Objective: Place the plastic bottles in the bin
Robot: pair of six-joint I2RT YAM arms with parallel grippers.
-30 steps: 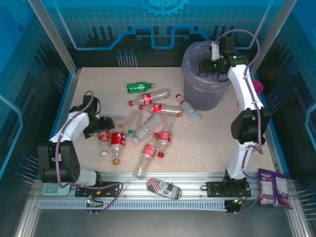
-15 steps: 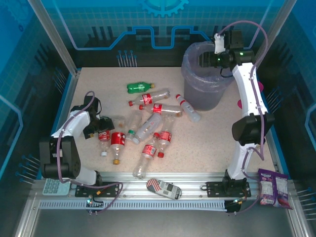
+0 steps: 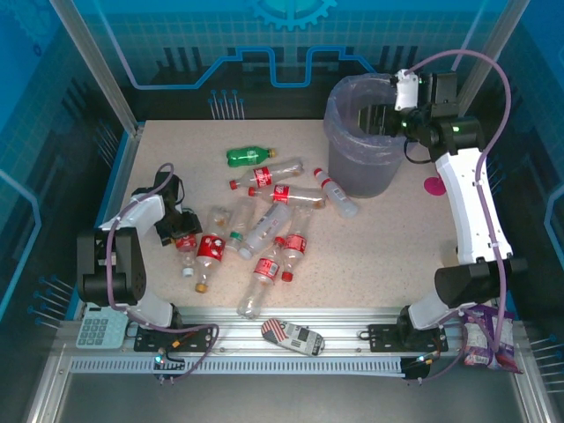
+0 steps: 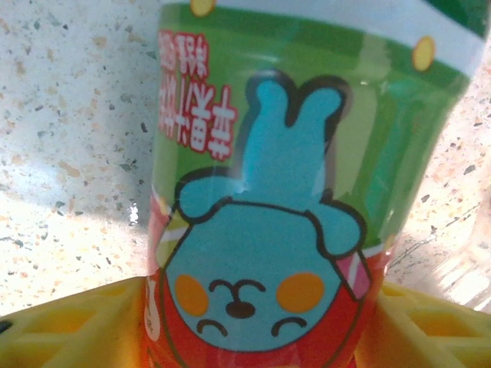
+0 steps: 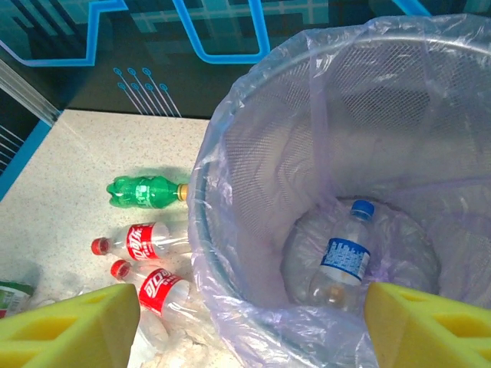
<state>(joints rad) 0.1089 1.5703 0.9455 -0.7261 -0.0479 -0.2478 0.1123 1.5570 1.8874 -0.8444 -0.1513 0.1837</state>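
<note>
- Left gripper (image 3: 182, 233) is low on the near-left part of the table (image 3: 379, 247), at the left edge of the bottle pile.
- Left wrist view: a cartoon-label bottle (image 4: 291, 192) with a green and red wrap and a blue animal face sits between the yellow pads (image 4: 69, 330). Both pads press its sides, so the jaws are closed on it.
- That bottle lies against the speckled tabletop, not lifted.
- Right gripper (image 3: 381, 119) hangs over the mouth of the bin (image 3: 352, 172) at the far right. Its jaws are spread wide with nothing in them.
- The bin is a grey mesh bucket with a lilac bag liner folded over the rim.
- Right wrist view: one blue-cap bottle (image 5: 344, 261), clear with a blue label, lies at the bottom of the bin.
- The other plastic bottles (image 3: 264, 231) are scattered mid-table, mostly red labels and red caps, lying on their sides, some touching or overlapping.
- One red-cap bottle (image 3: 335, 194) lies just beside the base of the bin.
- The green bottle (image 3: 247, 157) with a yellow cap lies apart at the far side of the pile, left of the bin.
- A calculator (image 3: 99, 331) sits by the left arm's base.
</note>
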